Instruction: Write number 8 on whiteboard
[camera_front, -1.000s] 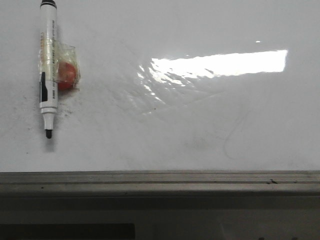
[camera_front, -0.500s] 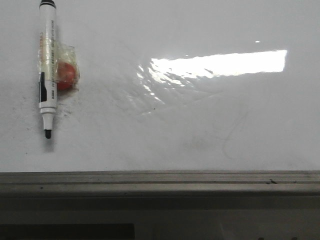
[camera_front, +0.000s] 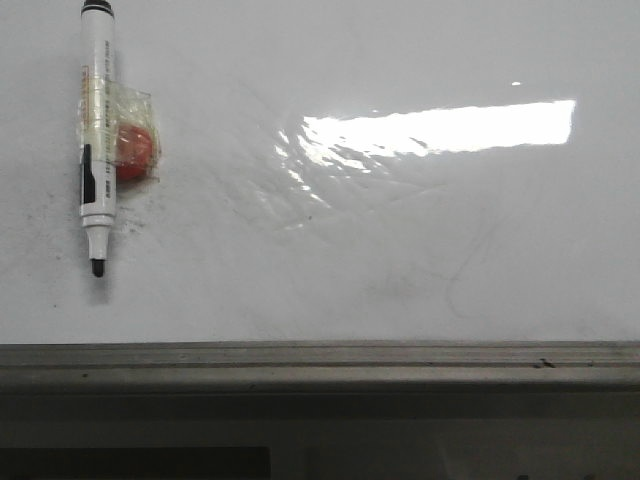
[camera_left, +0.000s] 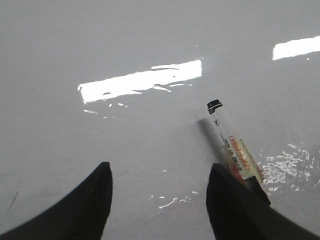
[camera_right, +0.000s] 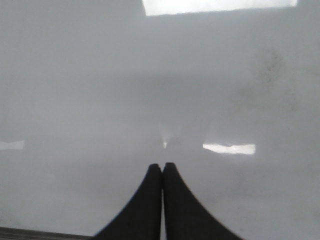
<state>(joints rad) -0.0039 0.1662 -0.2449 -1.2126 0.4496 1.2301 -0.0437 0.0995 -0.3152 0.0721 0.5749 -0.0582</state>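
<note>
The whiteboard (camera_front: 400, 240) is glossy white with faint grey smudges and a bright glare patch; its grey frame edge runs along the front. No number 8 shows on it. A white marker (camera_front: 97, 130) with a black tip lies uncapped at the far left, with a red ball in clear tape (camera_front: 133, 148) stuck to its side. My left gripper (camera_left: 159, 172) is open above the board, and the marker (camera_left: 227, 142) lies just past one of its fingers. My right gripper (camera_right: 162, 166) is shut and empty over bare board (camera_right: 150, 90). Neither gripper shows in the front view.
The grey metal frame edge (camera_front: 320, 365) borders the board at the front. A thin curved grey scratch (camera_front: 470, 265) marks the board right of centre. Glare patches (camera_left: 140, 85) reflect on the surface.
</note>
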